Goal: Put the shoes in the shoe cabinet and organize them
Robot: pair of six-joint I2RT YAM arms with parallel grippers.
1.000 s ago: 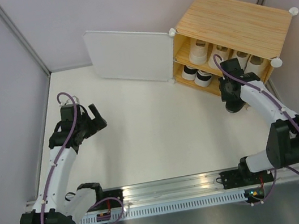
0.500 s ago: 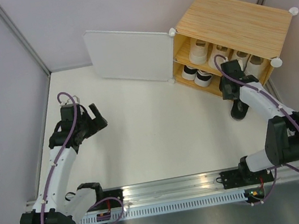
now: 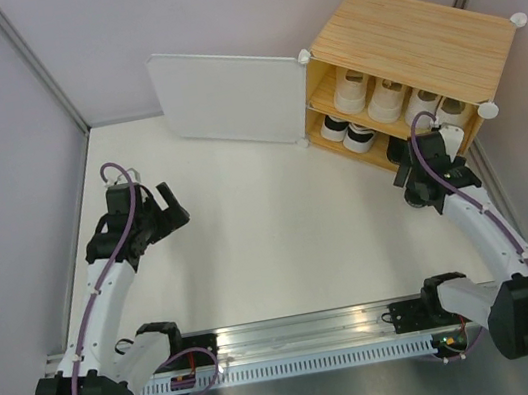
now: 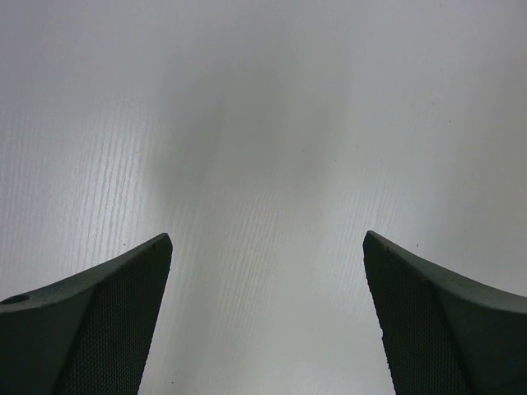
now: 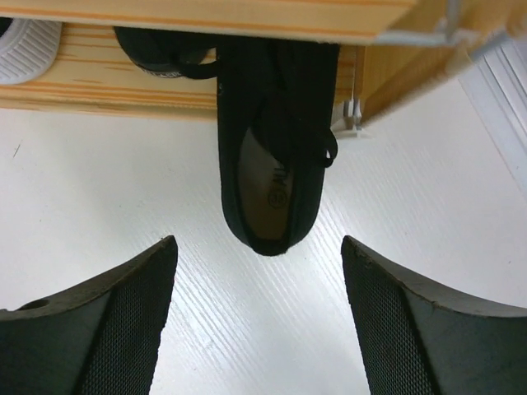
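1. Nearest the arm bases, on the left side, the left end effector (image 4: 268,234) is hovering over bare counter (image 4: 263,123), its jaws standing fully apart and gripping nothing
2. Further out on the right, the right end effector (image 5: 257,240) is hanging just in front of the shoe cabinet (image 3: 415,40), jaws spread wide with nothing between them; it is pointing at the heel of a black shoe (image 5: 272,164) without touching it
3. That black shoe is lying with its toe tucked into the right end of the lower compartment, while its heel is sticking out past the shelf edge over the counter
4. Beside it on the lower shelf, a second black shoe (image 5: 160,53) is sitting deeper in, and two white shoes with black trim (image 3: 346,131) are filling the left part
5. On the upper shelf, four pale shoes (image 3: 389,98) are standing side by side in a row
6. At the cabinet's left corner, the white door (image 3: 227,97) is standing swung wide open
7. Judging by this, the task is nearing its end: no shoe is lying loose on the open counter, and what is left seems to be nudging the protruding black shoe fully in, squaring it with its partner, and perhaps closing the door
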